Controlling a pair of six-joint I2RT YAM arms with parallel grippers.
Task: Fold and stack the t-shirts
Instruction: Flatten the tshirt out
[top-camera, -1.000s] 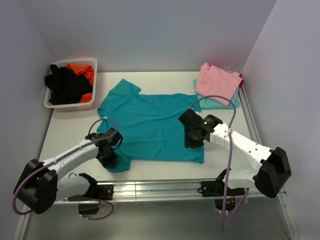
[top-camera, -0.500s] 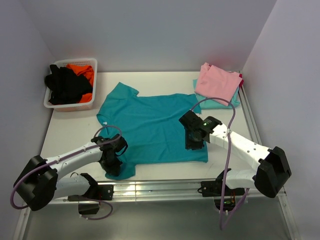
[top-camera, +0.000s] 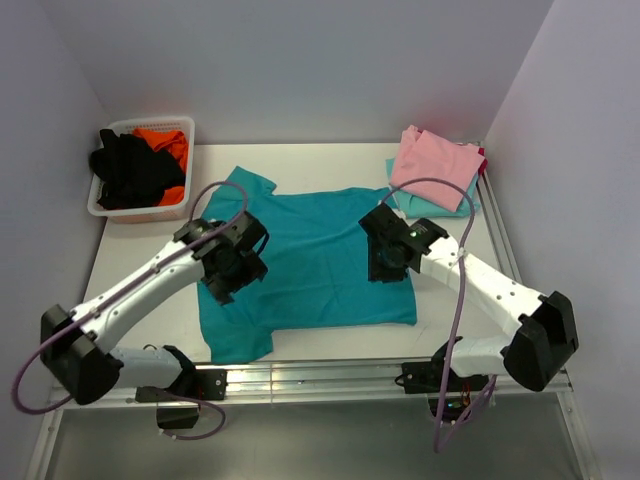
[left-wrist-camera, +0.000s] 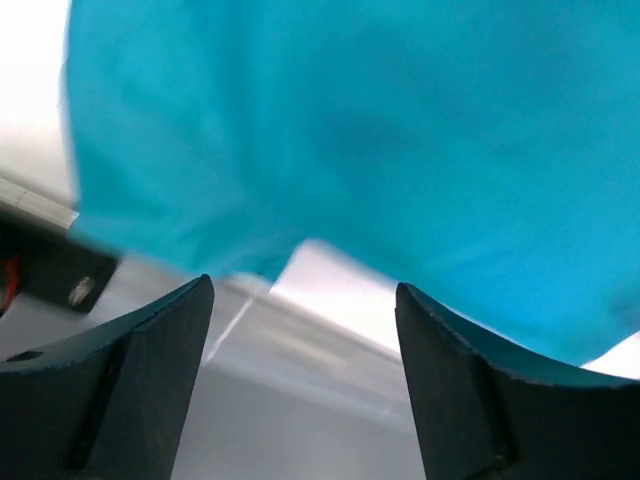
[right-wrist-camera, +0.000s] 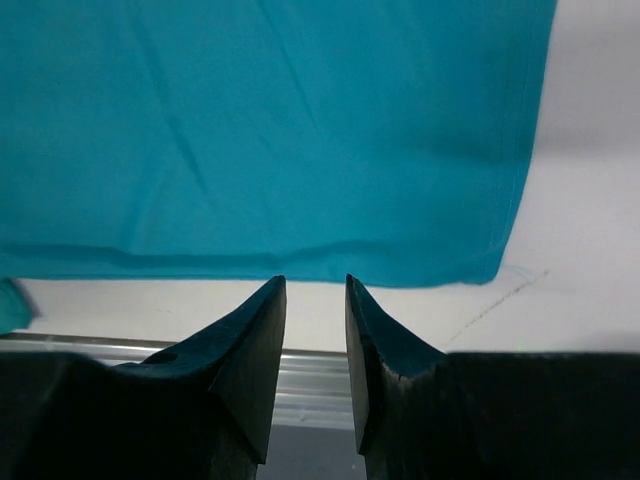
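A teal t-shirt (top-camera: 320, 262) lies spread flat on the white table, neck end to the left, one sleeve (top-camera: 245, 186) pointing far and the other (top-camera: 233, 337) near the front edge. My left gripper (top-camera: 232, 264) hovers over the shirt's left part; in the left wrist view it (left-wrist-camera: 305, 290) is open with nothing between its fingers and teal cloth (left-wrist-camera: 400, 120) ahead. My right gripper (top-camera: 390, 262) is over the shirt's right end; in the right wrist view it (right-wrist-camera: 315, 285) shows a narrow empty gap just short of the hem (right-wrist-camera: 280, 255). A folded pink t-shirt (top-camera: 437, 166) rests on a pale aqua one (top-camera: 440, 207) at the far right.
A white basket (top-camera: 187, 128) holding black and orange clothes stands at the far left corner. A metal rail (top-camera: 320, 375) runs along the table's front edge. Grey walls close in the left, back and right sides.
My left gripper opened, let go of the shirt's near left sleeve after dragging it toward the front edge, and rose up over the shirt. The right gripper barely moved.
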